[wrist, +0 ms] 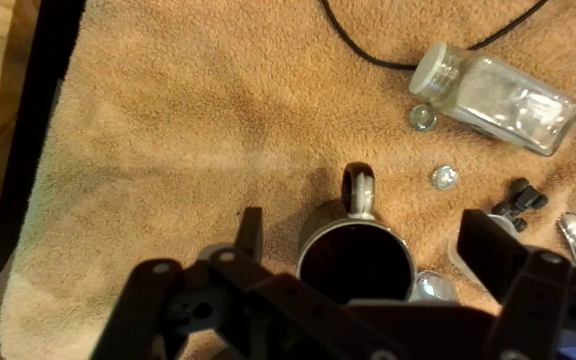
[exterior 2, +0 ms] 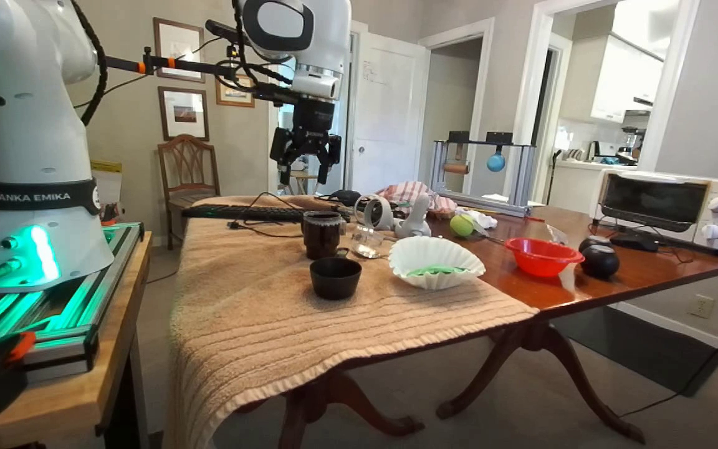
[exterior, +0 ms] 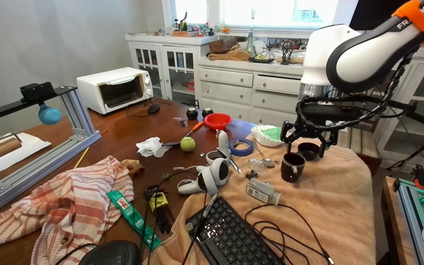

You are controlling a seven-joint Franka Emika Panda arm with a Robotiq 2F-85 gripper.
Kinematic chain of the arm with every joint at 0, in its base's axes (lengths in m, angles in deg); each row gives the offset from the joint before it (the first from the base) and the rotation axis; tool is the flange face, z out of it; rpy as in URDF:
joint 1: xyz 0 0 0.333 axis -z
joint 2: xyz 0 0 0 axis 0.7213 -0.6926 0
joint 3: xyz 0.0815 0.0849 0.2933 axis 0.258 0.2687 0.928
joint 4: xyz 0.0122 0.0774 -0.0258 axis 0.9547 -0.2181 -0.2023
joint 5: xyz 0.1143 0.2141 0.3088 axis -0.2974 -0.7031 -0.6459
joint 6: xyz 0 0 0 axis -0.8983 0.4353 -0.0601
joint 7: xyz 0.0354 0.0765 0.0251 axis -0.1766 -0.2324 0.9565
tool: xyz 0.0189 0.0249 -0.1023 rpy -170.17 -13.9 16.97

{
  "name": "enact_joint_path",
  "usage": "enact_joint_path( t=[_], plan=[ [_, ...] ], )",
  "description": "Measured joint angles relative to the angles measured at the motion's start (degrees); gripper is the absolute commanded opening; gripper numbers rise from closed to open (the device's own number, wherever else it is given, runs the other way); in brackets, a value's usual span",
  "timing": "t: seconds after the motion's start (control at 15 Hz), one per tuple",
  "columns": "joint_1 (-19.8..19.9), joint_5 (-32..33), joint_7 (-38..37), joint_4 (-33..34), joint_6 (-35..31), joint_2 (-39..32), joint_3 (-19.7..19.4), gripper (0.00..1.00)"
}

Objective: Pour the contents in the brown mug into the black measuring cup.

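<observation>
Probably you're at the approach: your gripper (exterior 2: 303, 180) hangs empty, jaws spread, above the brown mug (exterior 2: 321, 237), upright on the towel (exterior 2: 240, 280) near the black measuring cup (exterior 2: 335, 279). Next, descend astride the mug and close.

The spread end effector (wrist: 360, 232) hangs over the brown mug (wrist: 355, 245) (upright).
</observation>
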Motion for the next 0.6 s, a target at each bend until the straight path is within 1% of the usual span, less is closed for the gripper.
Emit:
enact_joint_path(
  t=[0.13,0.27,0.47,0.6],
  plan=[
    [-0.9,0.8,-0.6,0.8,-1.7,-2.5,0.0,1.0],
    [-2.0,0.8,-0.5,1.7,-1.8,-4.1,0.0,1.0],
    [-2.3,0.9,-0.7,2.1,-1.8,-4.5,-0.2,1.0],
    [-2.6,1.1,-2.4,2.0,-2.8,-4.5,-0.5,1.0]
  ],
)
